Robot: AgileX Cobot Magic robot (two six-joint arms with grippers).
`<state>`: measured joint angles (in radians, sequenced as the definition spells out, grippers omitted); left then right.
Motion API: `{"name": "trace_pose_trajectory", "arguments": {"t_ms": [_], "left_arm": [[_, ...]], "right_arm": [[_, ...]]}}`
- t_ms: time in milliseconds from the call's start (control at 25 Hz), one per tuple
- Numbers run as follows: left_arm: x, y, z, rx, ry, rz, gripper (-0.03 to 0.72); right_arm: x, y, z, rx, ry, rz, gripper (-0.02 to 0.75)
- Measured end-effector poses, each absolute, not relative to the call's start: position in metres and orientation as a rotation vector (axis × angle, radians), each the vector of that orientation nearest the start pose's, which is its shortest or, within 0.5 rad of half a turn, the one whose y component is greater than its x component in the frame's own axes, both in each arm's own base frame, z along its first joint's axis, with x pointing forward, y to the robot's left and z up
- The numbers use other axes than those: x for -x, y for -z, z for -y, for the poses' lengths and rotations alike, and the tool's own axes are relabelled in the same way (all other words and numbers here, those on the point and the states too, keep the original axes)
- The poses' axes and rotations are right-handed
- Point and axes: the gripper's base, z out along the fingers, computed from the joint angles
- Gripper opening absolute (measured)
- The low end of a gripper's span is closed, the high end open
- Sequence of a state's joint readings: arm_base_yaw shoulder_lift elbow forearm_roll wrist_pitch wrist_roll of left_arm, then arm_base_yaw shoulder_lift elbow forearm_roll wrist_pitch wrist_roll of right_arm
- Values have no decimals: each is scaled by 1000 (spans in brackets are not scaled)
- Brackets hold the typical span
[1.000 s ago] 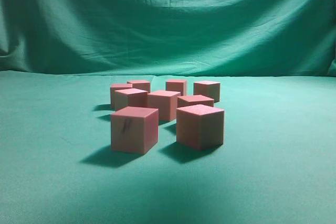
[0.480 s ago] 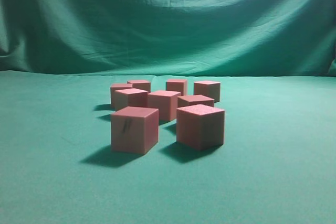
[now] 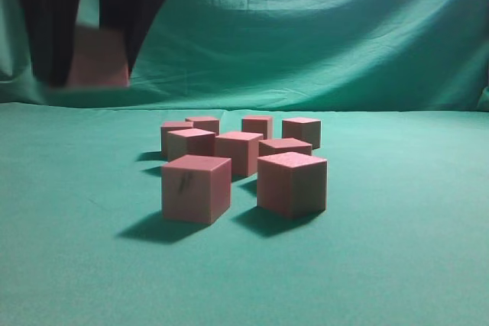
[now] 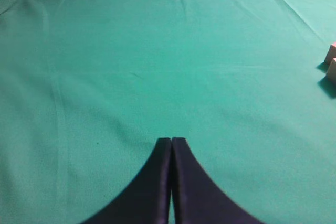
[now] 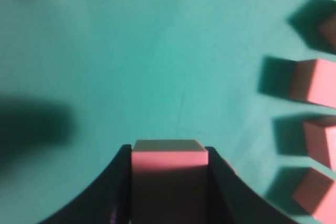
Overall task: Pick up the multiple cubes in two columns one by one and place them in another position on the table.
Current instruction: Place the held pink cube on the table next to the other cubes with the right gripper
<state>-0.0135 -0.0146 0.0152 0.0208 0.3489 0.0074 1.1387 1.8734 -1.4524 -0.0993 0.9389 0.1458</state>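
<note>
Several pink cubes stand in two columns on the green cloth, the nearest two being the left one (image 3: 195,188) and the right one (image 3: 291,182). My right gripper (image 3: 95,80) hangs at the upper left of the exterior view, well above the cloth and left of the columns. It is shut on a pink cube (image 3: 98,59). The right wrist view shows that cube (image 5: 169,163) between the jaws (image 5: 168,150), with the columns (image 5: 315,82) to the right. My left gripper (image 4: 171,140) is shut and empty over bare cloth.
A green cloth (image 3: 397,250) covers the table and a green curtain (image 3: 321,28) hangs behind. In the left wrist view two cubes (image 4: 331,61) show at the right edge. A dark shadow (image 5: 31,124) lies on the cloth left of the held cube.
My right gripper with the pink cube has come into the exterior view at the upper left; earlier no gripper showed. The cubes on the cloth have not moved.
</note>
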Motion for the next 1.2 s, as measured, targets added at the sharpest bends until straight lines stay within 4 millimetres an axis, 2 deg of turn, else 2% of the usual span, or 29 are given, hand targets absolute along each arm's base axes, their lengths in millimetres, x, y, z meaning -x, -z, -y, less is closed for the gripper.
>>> {"name": "trace_pose_trajectory", "arguments": {"t_ms": [120, 440, 840, 1200], "left_arm": [[-53, -177, 0, -32, -16, -1833, 0], [-53, -177, 0, -32, -16, -1833, 0], [-53, -177, 0, -32, -16, -1833, 0], [-53, -177, 0, -32, -16, -1833, 0]], "right_arm": [[-175, -215, -358, 1440, -104, -2464, 262], [-183, -186, -363, 1399, -49, -2527, 262], [-196, -167, -361, 1288, -6, -2592, 262], [-199, -165, -364, 1226, -43, -2599, 262]]}}
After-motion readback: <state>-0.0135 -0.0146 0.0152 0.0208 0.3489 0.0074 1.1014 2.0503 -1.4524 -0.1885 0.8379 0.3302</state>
